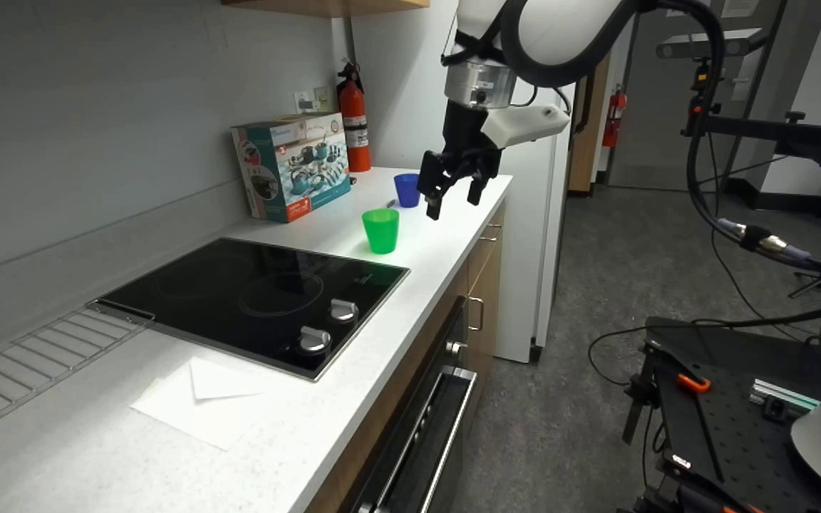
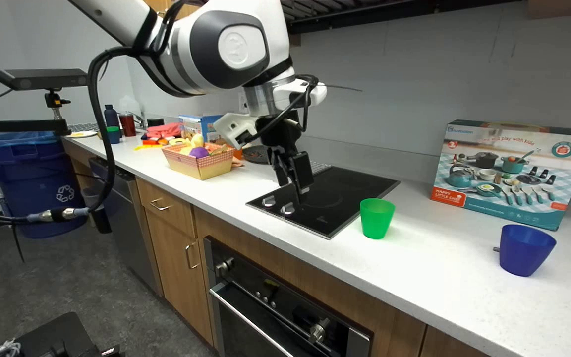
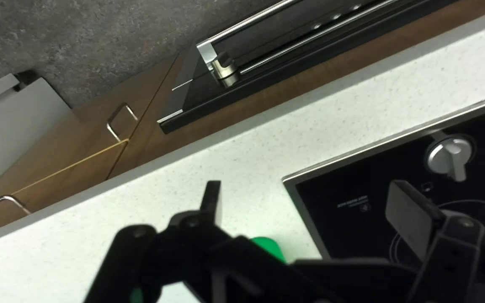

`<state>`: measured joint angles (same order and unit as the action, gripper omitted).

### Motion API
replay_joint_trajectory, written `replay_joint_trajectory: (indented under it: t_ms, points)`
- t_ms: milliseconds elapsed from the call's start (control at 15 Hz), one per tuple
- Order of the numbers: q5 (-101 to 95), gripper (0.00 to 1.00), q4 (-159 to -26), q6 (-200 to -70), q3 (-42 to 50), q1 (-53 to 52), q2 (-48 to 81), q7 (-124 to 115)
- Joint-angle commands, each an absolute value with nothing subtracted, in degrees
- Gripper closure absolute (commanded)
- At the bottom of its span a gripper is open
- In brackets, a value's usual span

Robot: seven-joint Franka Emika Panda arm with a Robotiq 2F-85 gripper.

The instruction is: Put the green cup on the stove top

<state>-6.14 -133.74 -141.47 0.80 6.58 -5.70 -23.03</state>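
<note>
The green cup [image 1: 380, 234] stood upright on the counter [image 1: 97, 470], near the middle of the frame in an exterior view, just beside the stove [image 1: 211, 285] and not on it. In an exterior view it sat right of centre, beyond the stove's near right edge, with the blue cup [image 2: 526, 253] well apart from it at the lower right.

The step in hand was, I judged, the reach, with no grasp made. The next move seemed to call for a shift toward the green cup and then a drop, so that it came between the pads [image 3: 409, 221]. After that would come a gentle squeeze, as the plastic looked thin, a small lift, and a short carry onto the stove, set down away from the knobs [image 1: 315, 340].

The gripper [image 1: 454, 207] hung in the air, apart from the green cup in both exterior views. Its pads were spread wide: in the wrist view they stood well apart, one near mid-frame, one toward the right, with counter and a stove corner showing between them. It held nothing and seemed to touch nothing. Only a green patch showed low in that view, behind the black linkage [image 3: 209, 248], so its exact distance was hard to judge.
</note>
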Motion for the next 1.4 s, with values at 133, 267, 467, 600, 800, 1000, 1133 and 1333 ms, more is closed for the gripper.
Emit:
replay_joint_trajectory:
  t_ms: [133, 267, 467, 600, 800, 1000, 1133, 1333]
  points:
    - [-9.30, 0.00, -126.01, -141.84, 3.70, 7.84, 1.04, -31.69]
    - [-8.25, 0.00, -123.98, -141.92, 5.01, 7.68, 2.86, -32.79]
    - [-7.89, 0.00, -121.03, -141.14, 6.71, 7.41, 5.99, -34.34]
    - [-7.70, 0.00, -120.30, -141.28, 7.42, 7.00, 6.95, -34.58]
    - [-6.83, 0.00, -122.22, -141.39, 7.68, 6.65, 5.79, -33.10]
    - [-6.20, 0.00, -122.22, -141.39, 7.60, 6.42, 5.86, -33.10]
    - [-6.11, 0.00, -122.05, -141.41, 7.58, 6.38, 6.16, -33.42]
    - [-5.89, 0.00, -120.38, -142.05, 7.78, 6.41, 8.27, -34.69]
